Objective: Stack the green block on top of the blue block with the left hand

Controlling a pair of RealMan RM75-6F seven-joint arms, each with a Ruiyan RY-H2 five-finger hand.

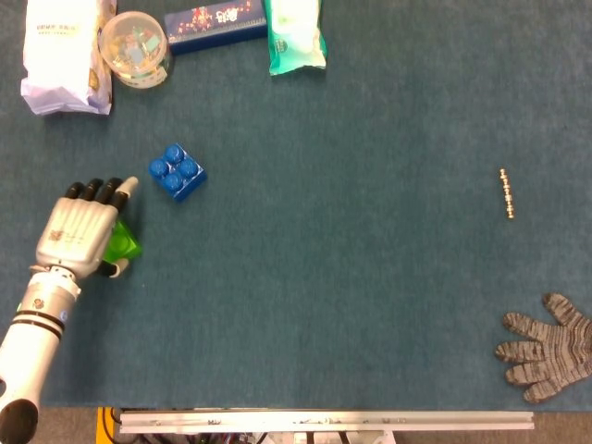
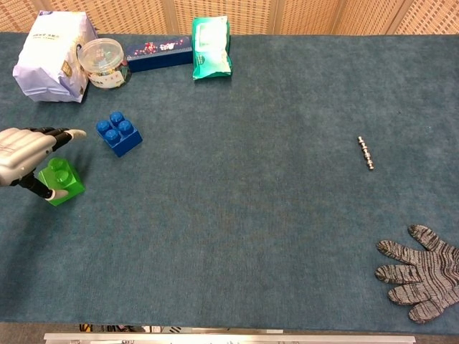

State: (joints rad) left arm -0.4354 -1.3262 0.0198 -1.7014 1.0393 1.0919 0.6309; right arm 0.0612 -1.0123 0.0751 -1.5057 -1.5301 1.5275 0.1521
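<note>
The green studded plastic block (image 2: 60, 180) lies under my left hand (image 1: 80, 232) near the tabletop's left edge, my fingers (image 1: 104, 189) stretched over its top and the thumb at its near side, though I cannot tell whether they truly clamp it. I judge this the grasping step. Next I must secure it, lift, and carry it over the blue studded block (image 1: 178, 171), which sits apart, up and to the right.

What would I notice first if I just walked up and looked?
Probably the silver left hand at the table's left edge, holding a bright green block. Just beside it, apart from it, sits the blue block, and a grey knitted glove lies far off in the opposite corner.
</note>
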